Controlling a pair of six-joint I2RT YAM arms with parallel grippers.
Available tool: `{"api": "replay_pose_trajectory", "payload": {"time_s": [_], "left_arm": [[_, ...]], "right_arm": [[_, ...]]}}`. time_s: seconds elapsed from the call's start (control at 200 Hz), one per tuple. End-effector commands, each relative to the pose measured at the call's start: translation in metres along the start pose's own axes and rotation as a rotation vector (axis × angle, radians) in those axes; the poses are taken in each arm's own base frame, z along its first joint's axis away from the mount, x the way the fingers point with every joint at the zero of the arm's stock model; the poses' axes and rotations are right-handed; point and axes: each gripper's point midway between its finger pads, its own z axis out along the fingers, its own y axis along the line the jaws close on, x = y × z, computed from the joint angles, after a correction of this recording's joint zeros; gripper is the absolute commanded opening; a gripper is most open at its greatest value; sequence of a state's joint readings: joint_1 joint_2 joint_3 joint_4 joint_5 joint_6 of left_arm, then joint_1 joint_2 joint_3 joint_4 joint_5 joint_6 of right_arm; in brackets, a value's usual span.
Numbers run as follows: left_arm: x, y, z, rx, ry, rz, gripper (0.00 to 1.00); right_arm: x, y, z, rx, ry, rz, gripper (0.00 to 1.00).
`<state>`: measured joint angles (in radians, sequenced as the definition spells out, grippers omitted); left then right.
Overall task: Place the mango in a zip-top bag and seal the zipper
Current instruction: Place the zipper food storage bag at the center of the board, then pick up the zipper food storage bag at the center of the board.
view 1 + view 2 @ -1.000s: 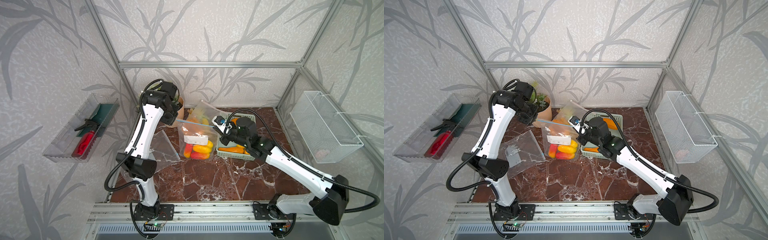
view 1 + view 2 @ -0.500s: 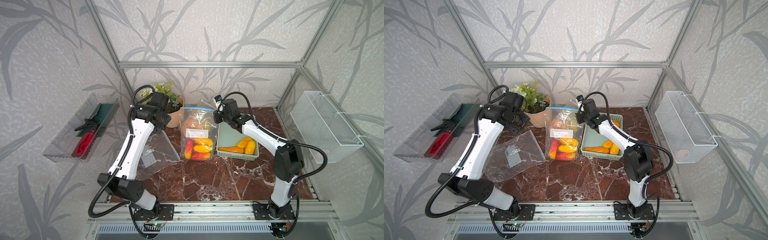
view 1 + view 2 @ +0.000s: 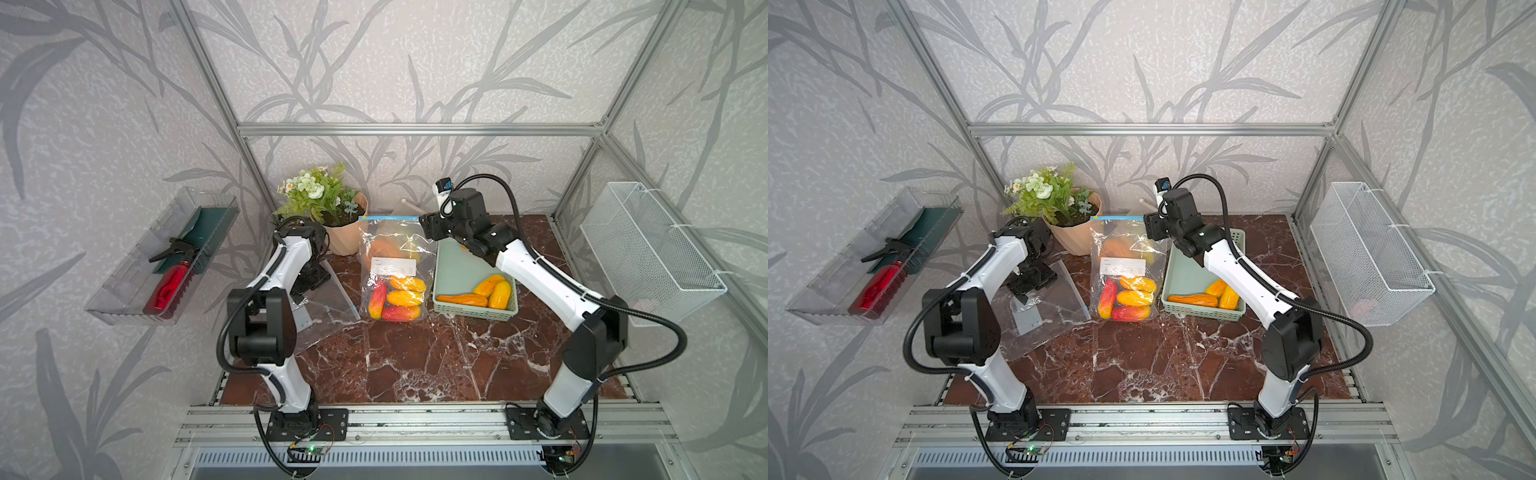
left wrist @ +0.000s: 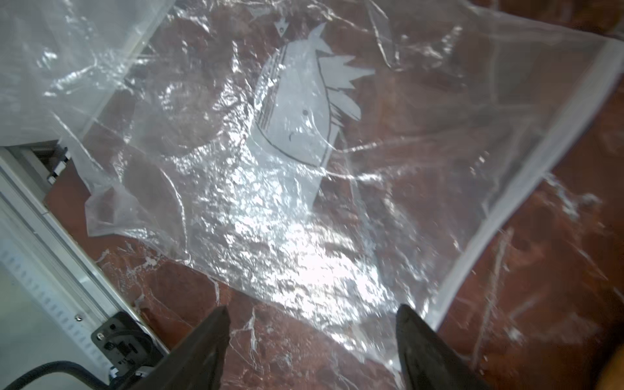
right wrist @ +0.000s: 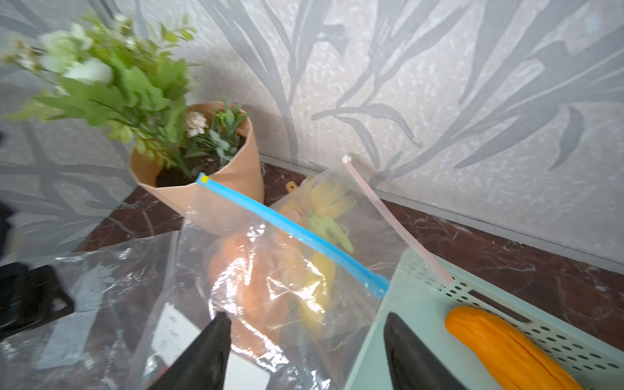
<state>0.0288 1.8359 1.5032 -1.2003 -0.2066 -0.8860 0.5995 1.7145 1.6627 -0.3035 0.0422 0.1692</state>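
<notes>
Mangoes (image 3: 401,297) lie inside the filled bag (image 3: 395,266) in both top views. The bag is flat on the table (image 3: 415,361), between an empty bag (image 3: 328,303) and a green basket (image 3: 453,266) that holds more fruit. Its blue zipper strip (image 3: 388,217) runs straight across the far end, just beside the flower pot (image 3: 345,232). The right gripper (image 3: 426,226) hangs near the strip's basket-side corner, and the left gripper (image 3: 309,282) hangs over the empty bag, well apart from the fruit.

From the left wrist, the left gripper (image 4: 312,309) has its jaws spread wide with nothing between them; only the crinkled empty bag (image 4: 304,169) lies below.

From the right wrist, the right gripper (image 5: 307,315) is likewise spread and holds nothing. The blue zipper strip (image 5: 293,229) crosses just ahead of it as one flat, unbroken line.

By my reading, the fruit is packed and the sealing step is at or near its end. Whether the strip is pressed shut along its whole length cannot be told. The next move calls for checking that corner and pinching along the strip again if any gap shows.
</notes>
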Motion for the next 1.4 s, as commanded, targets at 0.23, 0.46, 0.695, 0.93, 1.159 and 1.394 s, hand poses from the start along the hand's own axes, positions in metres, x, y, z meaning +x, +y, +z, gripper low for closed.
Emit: {"api": "replay_pose_trajectory", "payload": {"time_s": [0.23,0.46,0.695,0.93,1.159,1.394], "left_arm": [[-0.069,-0.016,0.032,0.033,-0.122,0.13,0.99],[-0.113,0.008,0.037,0.012,-0.177,0.038,0.99],[-0.128,0.036,0.056,-0.254,-0.094,0.127,0.99],[-0.137,0.048,0.078,-0.289,-0.047,0.178,0.99],[-0.113,0.034,0.111,-0.228,0.073,0.174,0.99],[-0.089,0.019,0.117,-0.071,0.092,0.109,0.6]], "right_arm": [[0.053,0.061,-0.011,-0.24,0.108,0.006,0.71],[0.057,0.071,-0.009,-0.282,0.129,0.006,0.71],[0.056,0.072,-0.009,-0.284,0.137,0.019,0.71],[0.052,0.075,-0.011,-0.291,0.129,0.017,0.71],[0.052,0.078,-0.011,-0.298,0.132,0.016,0.71],[0.06,0.085,-0.009,-0.314,0.155,0.012,0.71]]}}
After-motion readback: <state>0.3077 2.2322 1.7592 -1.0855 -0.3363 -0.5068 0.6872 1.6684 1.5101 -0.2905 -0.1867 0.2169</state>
